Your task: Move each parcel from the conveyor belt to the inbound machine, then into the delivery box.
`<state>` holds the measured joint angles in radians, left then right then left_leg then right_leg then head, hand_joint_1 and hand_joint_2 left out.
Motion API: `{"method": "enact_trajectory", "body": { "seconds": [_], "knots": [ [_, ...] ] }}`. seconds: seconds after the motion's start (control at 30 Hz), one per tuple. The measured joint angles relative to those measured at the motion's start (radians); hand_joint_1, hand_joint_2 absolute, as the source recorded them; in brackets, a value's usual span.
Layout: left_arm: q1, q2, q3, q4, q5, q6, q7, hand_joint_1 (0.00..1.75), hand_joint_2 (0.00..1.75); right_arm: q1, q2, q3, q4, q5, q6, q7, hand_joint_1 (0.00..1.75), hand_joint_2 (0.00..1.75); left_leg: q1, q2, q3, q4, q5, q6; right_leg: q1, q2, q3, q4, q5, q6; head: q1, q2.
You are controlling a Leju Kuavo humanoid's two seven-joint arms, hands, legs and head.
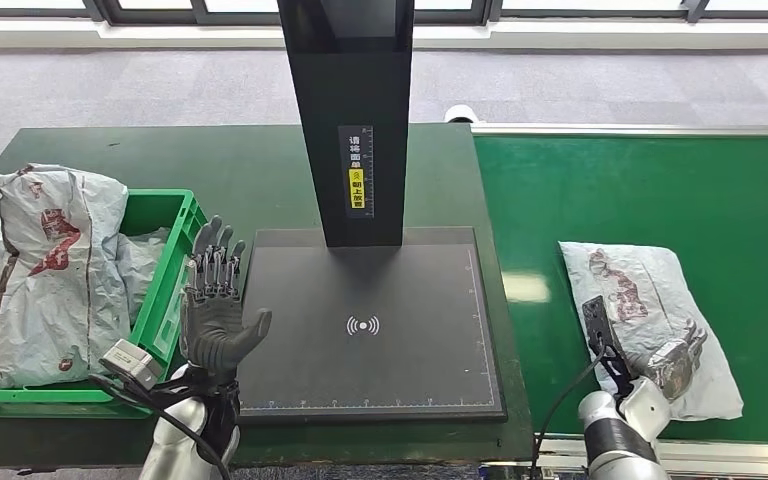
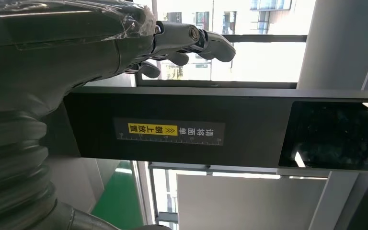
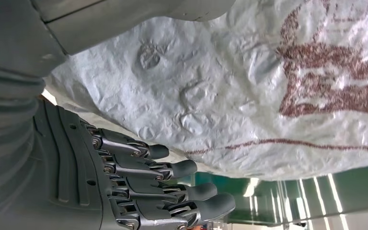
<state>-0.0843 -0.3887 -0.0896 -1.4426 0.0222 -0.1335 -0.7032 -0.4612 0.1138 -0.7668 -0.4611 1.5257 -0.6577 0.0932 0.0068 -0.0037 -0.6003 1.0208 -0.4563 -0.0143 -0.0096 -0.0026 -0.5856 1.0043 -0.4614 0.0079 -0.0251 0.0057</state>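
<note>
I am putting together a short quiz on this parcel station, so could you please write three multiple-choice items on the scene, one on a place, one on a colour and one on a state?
1. Where does the parcel near the right hand lie?
A. on the green conveyor belt
B. on the black scanner plate
C. in the crate

2. What colour is the crate that holds the parcels on the left?
A. blue
B. green
C. red

3. How is the left hand?
A. gripping a parcel
B. pressing flat on the scanner plate
C. raised, fingers spread, holding nothing

Answers:
1 A, the grey bag rests on the green belt, right of the scanner plate.
2 B, its rim and walls are bright green.
3 C, the head view shows its fingers apart with nothing between them.
</note>
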Motion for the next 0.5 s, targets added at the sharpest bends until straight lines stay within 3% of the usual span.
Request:
{"method": "enact_trajectory", "body": {
  "seconds": [0.27, 0.4, 0.5],
  "knots": [
    [0.016, 0.000, 0.000, -0.011, -0.013, -0.012, 0.000, 0.00, 1.75, -0.005, -0.008, 0.030, 0.042, -0.007, 0.148, 0.007, 0.00, 1.75, 0.000, 0.000, 0.000, 0.000, 0.000, 0.000, 0.000, 0.000, 0.000, 0.000, 0.000, 0.000, 0.000, 0.000],
    [0.017, 0.000, 0.000, -0.009, -0.024, -0.003, 0.000, 0.00, 1.75, -0.005, -0.012, 0.047, 0.058, 0.008, 0.199, 0.038, 1.75, 1.75, 0.000, 0.000, 0.000, 0.000, 0.000, 0.000, 0.000, 0.000, 0.000, 0.000, 0.000, 0.000, 0.000, 0.000],
    [0.018, 0.000, 0.000, -0.006, -0.030, 0.004, 0.000, 0.00, 1.75, -0.005, -0.015, 0.054, 0.065, 0.015, 0.219, 0.051, 1.75, 1.75, 0.000, 0.000, 0.000, 0.000, 0.000, 0.000, 0.000, 0.000, 0.000, 0.000, 0.000, 0.000, 0.000, 0.000]
  ]
}}
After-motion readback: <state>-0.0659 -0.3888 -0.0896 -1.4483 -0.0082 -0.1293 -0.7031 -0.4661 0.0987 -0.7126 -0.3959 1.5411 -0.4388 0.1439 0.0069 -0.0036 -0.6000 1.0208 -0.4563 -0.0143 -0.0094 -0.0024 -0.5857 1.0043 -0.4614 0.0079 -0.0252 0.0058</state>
